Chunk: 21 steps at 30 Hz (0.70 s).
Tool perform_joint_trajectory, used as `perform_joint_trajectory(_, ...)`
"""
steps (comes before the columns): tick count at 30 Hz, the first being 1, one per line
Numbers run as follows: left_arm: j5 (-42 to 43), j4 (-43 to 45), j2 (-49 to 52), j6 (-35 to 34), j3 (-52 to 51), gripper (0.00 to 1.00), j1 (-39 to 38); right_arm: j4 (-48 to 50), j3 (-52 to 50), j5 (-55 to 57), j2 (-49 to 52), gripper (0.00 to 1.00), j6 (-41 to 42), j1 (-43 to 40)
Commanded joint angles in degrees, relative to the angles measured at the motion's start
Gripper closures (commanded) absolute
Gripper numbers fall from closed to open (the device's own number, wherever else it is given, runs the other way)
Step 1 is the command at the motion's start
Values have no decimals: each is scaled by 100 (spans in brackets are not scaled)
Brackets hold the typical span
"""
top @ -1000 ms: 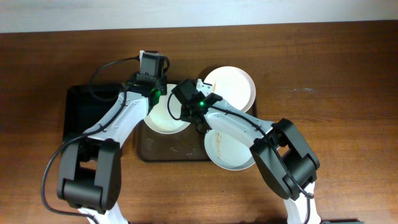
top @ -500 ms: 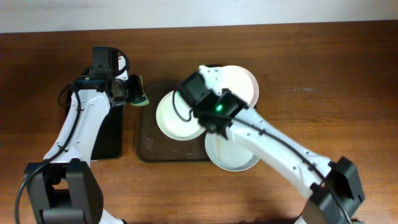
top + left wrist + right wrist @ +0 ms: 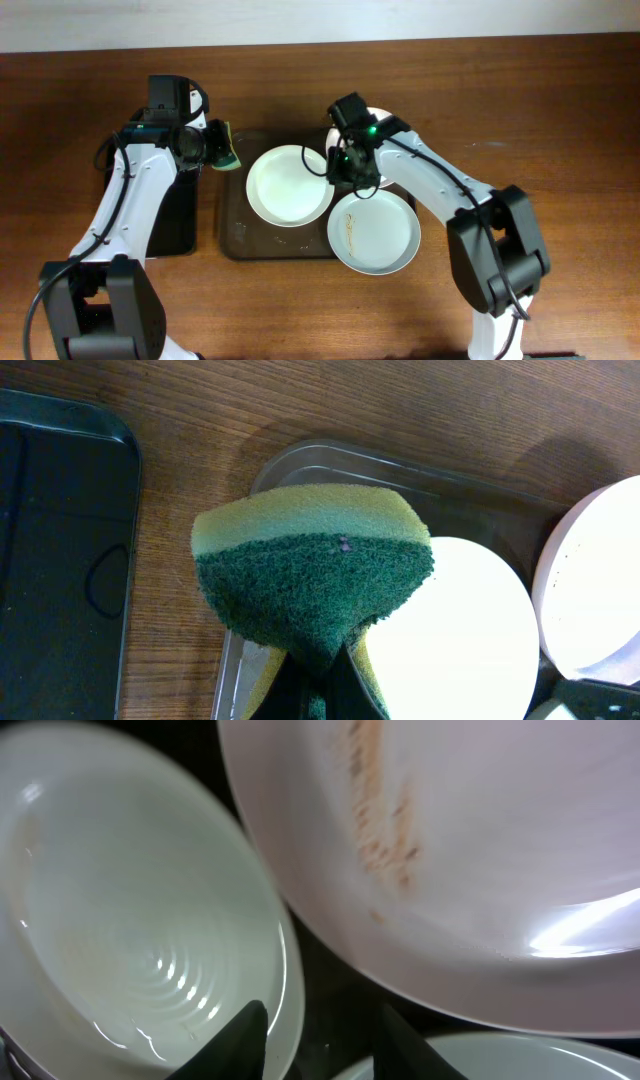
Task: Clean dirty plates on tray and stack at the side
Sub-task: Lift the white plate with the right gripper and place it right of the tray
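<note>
Overhead view: wood table (image 3: 540,90), both arms reaching in over it.
Tray: dark brown tray (image 3: 232,240) sits centre-left on table. A narrow black tray (image 3: 175,215) lies just beside its L edge.
Plate 1: white plate (image 3: 288,185) lies flat on the brown tray, upper middle. Face looks clean from above.
Plate 2: streaked white plate (image 3: 380,235) at lower R, hanging over tray's R edge. Thin yellow-brown streaks run down the L part of its face. Its rim meets plate 1's rim; touching or overlapping, cannot tell.
Plate 3: third white plate (image 3: 392,125) at tray's upper R corner, mostly hidden under R arm.
Stack status: all three plates lie singly, on or at the tray.
L end effector (image 3: 214,148): clamped on a sponge (image 3: 228,152), over tray's upper L corner, apart from the plates. L wrist cam shows dark green scour face w/ yellow layer on top, pinched from below so the pad bows.
R end effector (image 3: 345,172): low, betw. the three plates. R wrist cam shows fingers (image 3: 245,1035) apart w/ a narrow gap, dark tray surface showing betw. them, nothing gripped. One finger sits right at plate 1's rim; contact cannot tell.
Smear close-up: R wrist cam shows a brownish streak on plate 3's face, near the edge facing plate 1.
</note>
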Motion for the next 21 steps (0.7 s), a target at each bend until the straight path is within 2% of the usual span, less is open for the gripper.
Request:
perform_joint_trajectory(1, 81, 0, -114, -55, 79, 99, 11, 55, 57, -199, 184, 65, -33, 140)
perform_joint_trajectory(6, 81, -9, -114, -55, 79, 99, 11, 376, 46, -129, 601, 67, 247, 306)
perform_joint_trajectory(8, 81, -9, -114, -55, 79, 99, 11, 625, 46, -87, 737, 71, 483, 396)
perform_joint_trajectory(9, 81, -9, -114, -55, 79, 99, 11, 726, 46, -85, 813, 76, 581, 396)
perform_joint_trajectory(11, 81, -7, -114, -52, 79, 99, 11, 734, 46, -223, 1025, 96, 743, 393)
perform_joint_trajectory(14, 79, -4, -114, -52, 79, 99, 11, 586, 155, -662, 944, 96, 627, 393)
perform_joint_trajectory(15, 79, -4, -114, -52, 79, 99, 11, 260, 334, -590, 726, 96, 343, 402)
perform_joint_trajectory(16, 79, -2, -114, -52, 79, 99, 11, -92, 518, -278, 444, 96, 177, 428)
perform_joint_trajectory(18, -59, 0, -114, -55, 79, 99, 11, -905, 874, 1545, -494, 96, 37, 632)
perform_joint_trajectory(21, -81, 13, -114, -55, 79, 99, 11, -1384, 872, 3434, -1106, 96, 24, 1091)
